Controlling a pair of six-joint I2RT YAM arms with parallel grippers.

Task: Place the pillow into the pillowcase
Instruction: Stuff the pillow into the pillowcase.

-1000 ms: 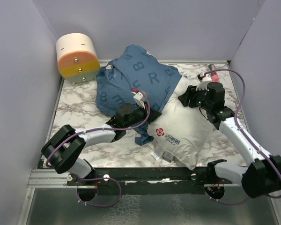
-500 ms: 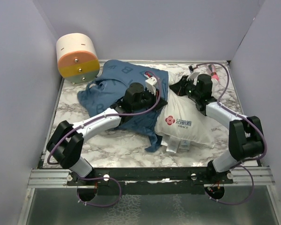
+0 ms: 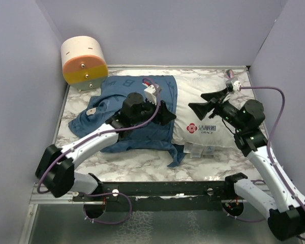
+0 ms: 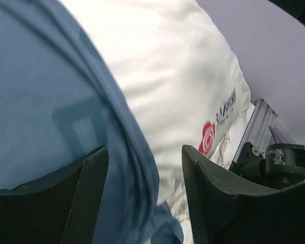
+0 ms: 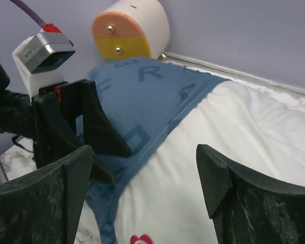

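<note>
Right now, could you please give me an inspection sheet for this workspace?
Surface: marble-patterned tabletop, bare along the near side.
Job's things: pillowcase covers the left part of the pillow; the logo end is bare.
Clutter: white, orange and yellow cylinder in the far left corner.
Claws: left claw open at the pillowcase's edge; right claw open above the pillow.
Cables: purple cable along each arm; no snag seen.
Surroundings: lilac walls on three sides; metal rail at the near edge.
</note>
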